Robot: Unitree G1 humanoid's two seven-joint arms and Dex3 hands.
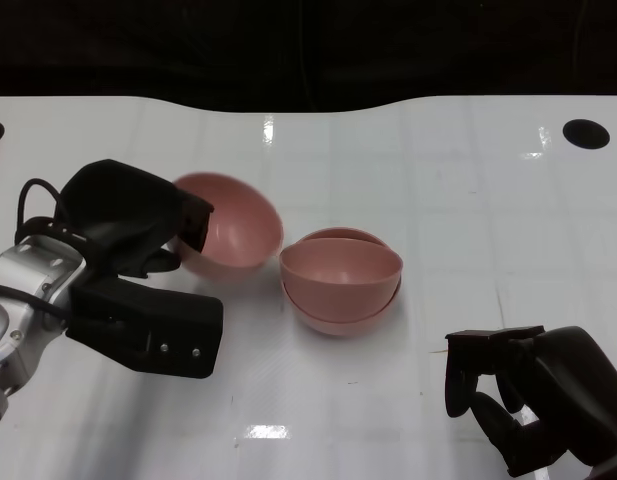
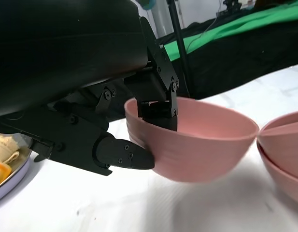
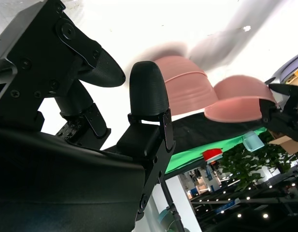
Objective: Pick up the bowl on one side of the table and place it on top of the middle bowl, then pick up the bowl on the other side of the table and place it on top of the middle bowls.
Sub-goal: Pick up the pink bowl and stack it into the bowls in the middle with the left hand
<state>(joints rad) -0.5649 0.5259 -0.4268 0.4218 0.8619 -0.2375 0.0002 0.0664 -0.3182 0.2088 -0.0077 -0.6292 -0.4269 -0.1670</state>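
A pink bowl (image 1: 233, 222) hangs tilted just above the white table, left of the middle. My left hand (image 1: 138, 255) pinches its near rim, one finger inside the bowl (image 2: 197, 145) and a thumb under it, as the left wrist view shows. Right beside it stand the middle bowls (image 1: 340, 280), two pink ones nested, the upper one slightly tilted; their edge (image 2: 284, 150) shows in the left wrist view. My right hand (image 1: 533, 395) rests low at the front right, holding nothing, fingers closed. Its wrist view shows both the stack (image 3: 185, 87) and the held bowl (image 3: 240, 99).
The white table (image 1: 468, 200) has a dark hole (image 1: 586, 133) at the far right and another at the far left edge. A plate with food (image 2: 6, 162) lies behind my left hand in the left wrist view. Black and green cloth hang beyond the table.
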